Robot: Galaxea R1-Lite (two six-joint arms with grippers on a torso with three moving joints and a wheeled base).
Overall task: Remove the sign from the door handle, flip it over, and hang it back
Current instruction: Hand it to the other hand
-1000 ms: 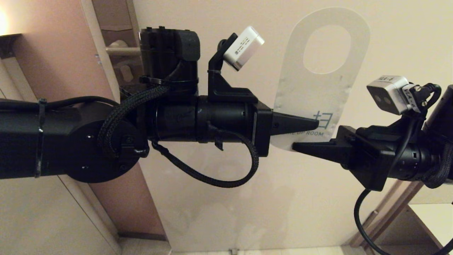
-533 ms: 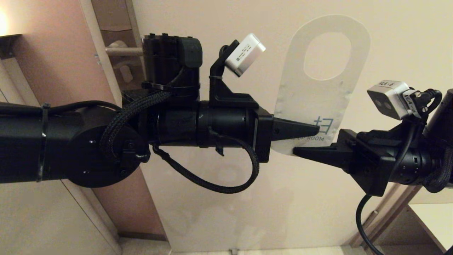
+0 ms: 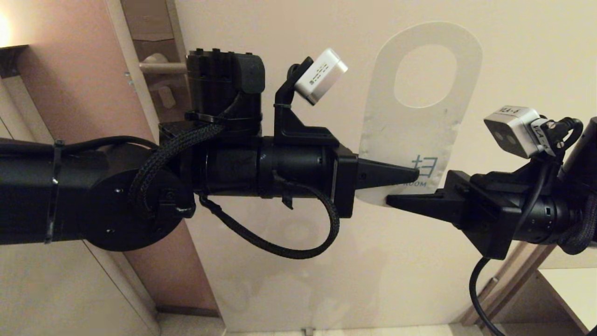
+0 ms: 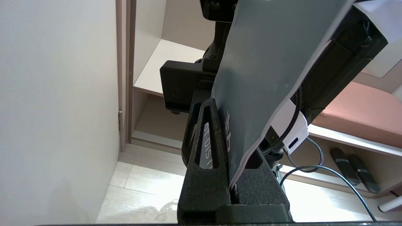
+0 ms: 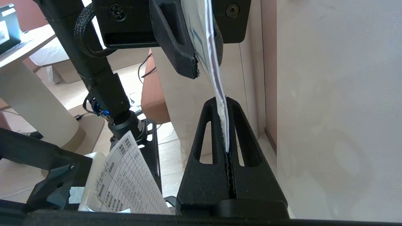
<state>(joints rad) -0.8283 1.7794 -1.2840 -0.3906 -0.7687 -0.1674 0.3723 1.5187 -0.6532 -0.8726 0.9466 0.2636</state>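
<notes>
Sign (image 3: 415, 135) off the door handle (image 3: 163, 68), mid-frame, white side to head camera, lower end pinched by both left gripper (image 3: 413, 176) and right gripper (image 3: 394, 200); flipping handover underway, rehanging remains.

A pale cream door (image 3: 289, 261) fills the middle of the head view, with a pinkish-brown wall panel (image 3: 70, 79) to its left. Pale floor tiles (image 4: 147, 188) run below an open shelf unit (image 4: 157, 72). A printed paper sheet (image 5: 132, 182) stands near a round white pedestal (image 5: 34, 106).
</notes>
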